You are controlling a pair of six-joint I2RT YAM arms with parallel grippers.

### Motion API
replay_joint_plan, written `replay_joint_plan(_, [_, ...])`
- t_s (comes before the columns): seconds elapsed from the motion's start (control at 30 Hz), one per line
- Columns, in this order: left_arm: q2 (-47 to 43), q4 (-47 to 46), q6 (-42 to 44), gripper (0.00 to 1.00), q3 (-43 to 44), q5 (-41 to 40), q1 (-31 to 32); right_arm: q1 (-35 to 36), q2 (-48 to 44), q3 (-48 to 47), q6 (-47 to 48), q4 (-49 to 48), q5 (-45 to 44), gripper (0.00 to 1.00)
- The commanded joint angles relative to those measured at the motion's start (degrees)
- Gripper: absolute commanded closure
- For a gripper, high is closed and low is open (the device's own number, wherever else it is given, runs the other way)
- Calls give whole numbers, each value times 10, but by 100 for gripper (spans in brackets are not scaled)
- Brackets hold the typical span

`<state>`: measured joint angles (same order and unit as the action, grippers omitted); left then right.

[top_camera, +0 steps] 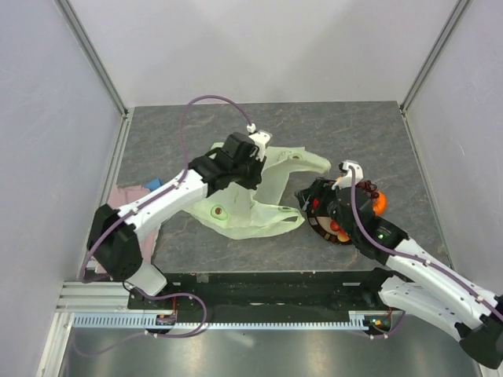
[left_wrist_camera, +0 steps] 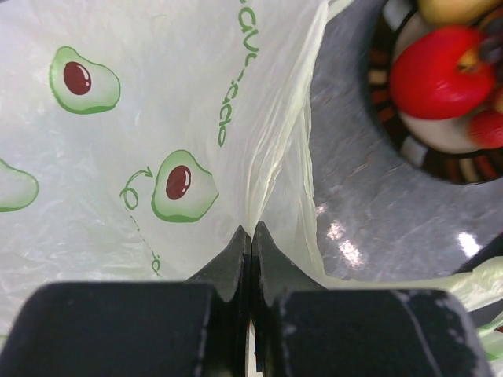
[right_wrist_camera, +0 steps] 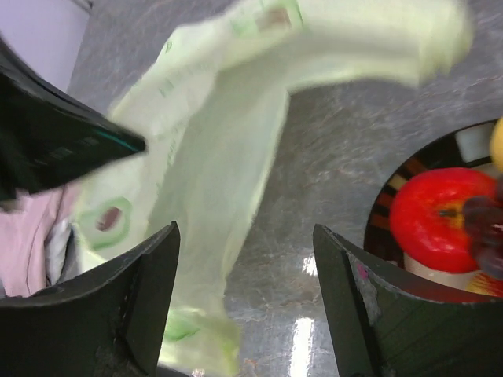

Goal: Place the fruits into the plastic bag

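My left pincer (left_wrist_camera: 251, 232) is pressed together, and it pinches a fold of the plastic bag (left_wrist_camera: 118, 141). In the left wrist view the thin pale film runs straight down into the closed jaws. The bag carries green avocado drawings with dark red stones and some green letters.

From the top camera, the bag (top_camera: 271, 179) lies crumpled in the middle of the grey table (top_camera: 354, 133), with the left pincer (top_camera: 242, 163) on its far-left part. One loop handle stretches away toward the right.

My right pincer (right_wrist_camera: 244, 236) is spread wide, and I see nothing between its fingers. It hangs above the table between the bag (right_wrist_camera: 228, 157) and the plate (right_wrist_camera: 383, 210). The bag looks blurred in this view.

The fruits are on the dark-rimmed plate (top_camera: 321, 232), just to the right of the bag; the right arm covers most of it from above. The red apple (left_wrist_camera: 440, 71) lies on the plate (left_wrist_camera: 377, 102) with a small red fruit (left_wrist_camera: 487, 129) beside it and a yellow fruit (left_wrist_camera: 452, 8) at the top edge of that picture. The right wrist camera shows the same apple (right_wrist_camera: 428, 220), its stem end toward the lens. An orange (top_camera: 379, 203) shows at the right side of the plate.

A pink cloth (top_camera: 130, 196) lies at the left edge of the table, well apart from the plate.
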<state>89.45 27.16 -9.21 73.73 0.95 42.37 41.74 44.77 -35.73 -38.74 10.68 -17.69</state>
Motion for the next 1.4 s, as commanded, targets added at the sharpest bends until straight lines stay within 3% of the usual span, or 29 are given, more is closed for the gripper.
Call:
replay_joint_plan(0.0, [-45,23,32,98,33,87,-28,-1,47,-21,-9,-76,49,23])
replay_joint_plan(0.4, [-102,33,60,98,40,132,-49,-1,147,-32,-29,-211,133,14])
replay_joint_plan(0.67, [-113,24,54,98,33,155,-53,-2,259,-45,-55,-247,117,14])
replay_joint_plan(0.77, [-115,20,55,98,33,147,-55,-1,288,-51,-63,-248,108,30])
replay_joint_plan(0.9, [-121,19,40,98,40,87,-82,-3,302,-79,-66,-194,47,83])
replay_joint_plan(0.97, [-135,15,30,98,47,84,-124,-14,298,-91,-57,-157,17,92])
replay_joint_plan(1.2, [-165,10,43,98,81,54,-208,-75,289,-93,-31,-82,-8,95])
replay_joint_plan(1.37, [-175,11,61,99,98,62,-227,-111,282,-87,-30,-60,-5,96])
